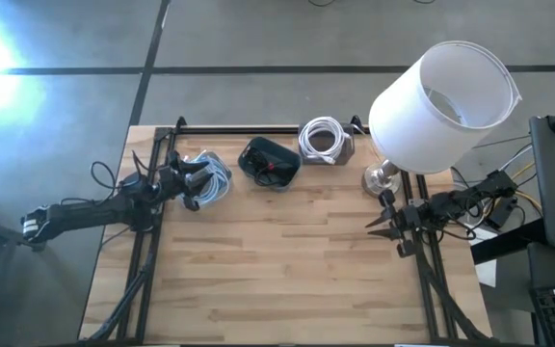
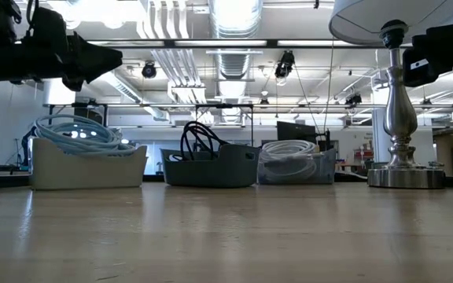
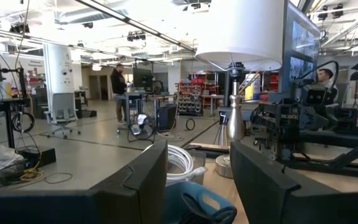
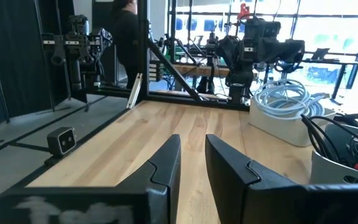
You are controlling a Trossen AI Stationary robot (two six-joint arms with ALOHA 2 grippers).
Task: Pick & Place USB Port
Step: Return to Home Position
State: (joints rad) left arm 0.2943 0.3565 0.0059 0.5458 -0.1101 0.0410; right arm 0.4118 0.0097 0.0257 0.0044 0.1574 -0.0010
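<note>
1. One dark teal plastic bin (image 2: 211, 171) stands in the middle of a row of three along the far edge of the pale wooden bench (image 1: 277, 275). It holds looped dark cables (image 2: 199, 140).
2. Beside it, toward the right arm, a clear bin (image 2: 322, 167) holds a coiled white cable (image 1: 322, 138).
3. On the other side, a cream bin (image 2: 85, 170) holds a heap of pale blue cables (image 2: 77, 130).
4. The left gripper (image 3: 197, 148) hovers over the cream bin, its fingers partly apart and holding nothing.
5. The right gripper (image 4: 192, 142) hangs near the bench's right edge, its fingers narrowly apart and empty.
6. Just behind the right gripper stands a silver-stemmed lamp with a white drum shade (image 1: 441, 96).
</note>
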